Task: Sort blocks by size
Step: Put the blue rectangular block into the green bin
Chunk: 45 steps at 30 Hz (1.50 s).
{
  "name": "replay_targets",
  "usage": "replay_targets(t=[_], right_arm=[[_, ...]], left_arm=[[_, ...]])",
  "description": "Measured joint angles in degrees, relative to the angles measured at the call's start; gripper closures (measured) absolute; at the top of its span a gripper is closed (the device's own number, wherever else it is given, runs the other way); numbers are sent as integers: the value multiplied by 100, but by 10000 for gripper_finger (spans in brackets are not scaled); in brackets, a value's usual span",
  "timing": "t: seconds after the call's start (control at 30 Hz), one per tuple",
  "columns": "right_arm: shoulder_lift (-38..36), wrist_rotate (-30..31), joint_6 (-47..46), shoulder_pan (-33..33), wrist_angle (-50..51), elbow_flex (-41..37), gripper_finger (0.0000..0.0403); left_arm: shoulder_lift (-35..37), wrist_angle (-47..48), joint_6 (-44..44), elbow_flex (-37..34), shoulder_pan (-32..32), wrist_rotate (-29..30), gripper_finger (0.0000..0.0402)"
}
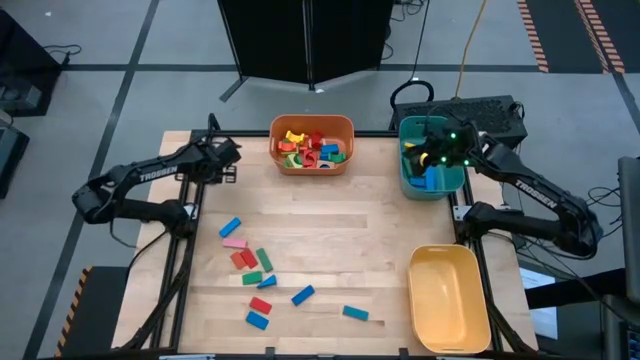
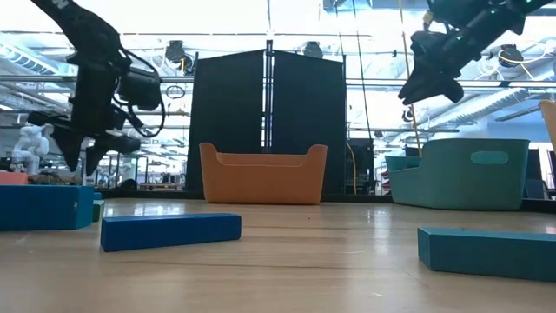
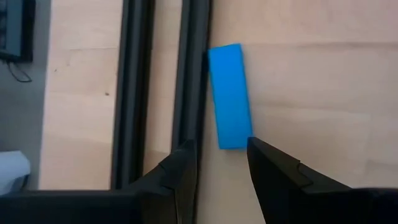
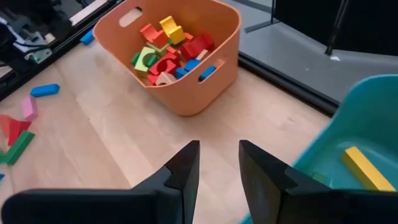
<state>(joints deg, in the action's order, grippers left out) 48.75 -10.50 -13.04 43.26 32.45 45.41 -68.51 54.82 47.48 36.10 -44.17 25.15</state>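
Several small blocks (image 1: 262, 272) in blue, pink, red and green lie flat on the wooden table's near left part. My left gripper (image 1: 226, 154) hangs open above the table's far left, pointing steeply down. A blue block (image 3: 229, 96) lies flat on the wood just ahead of its fingertips, untouched. My right gripper (image 1: 430, 156) hovers open and empty over the teal bin (image 1: 432, 180), which holds blue and yellow blocks (image 4: 365, 168). The orange bin (image 4: 186, 43) ahead of it is full of mixed blocks.
An empty yellow bin (image 1: 450, 298) stands at the near right. The orange bin (image 1: 312, 145) sits at the far middle edge. Black frame rails (image 3: 134, 93) run along the table's left side. Bare wood lies in the table's middle.
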Motion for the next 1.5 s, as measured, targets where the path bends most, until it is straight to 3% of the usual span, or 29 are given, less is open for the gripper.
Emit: replay_targets(t=[0.3,1.03,1.33,1.5], right_arm=[[88,7,0,-252,-13,0,303],[88,24,-2,-487,78,0,303],[88,20,-2,-487,132,0,303],[88,15,-121,-487,220,0,303]], left_arm=[[-226,-782,-660,0,-143,-60,259],[-1328,-835,-882,20,-792,94,259],[-1285,-567,-888,10,-274,-334,260],[-854,-495,-811,-9,148,-1004,260]])
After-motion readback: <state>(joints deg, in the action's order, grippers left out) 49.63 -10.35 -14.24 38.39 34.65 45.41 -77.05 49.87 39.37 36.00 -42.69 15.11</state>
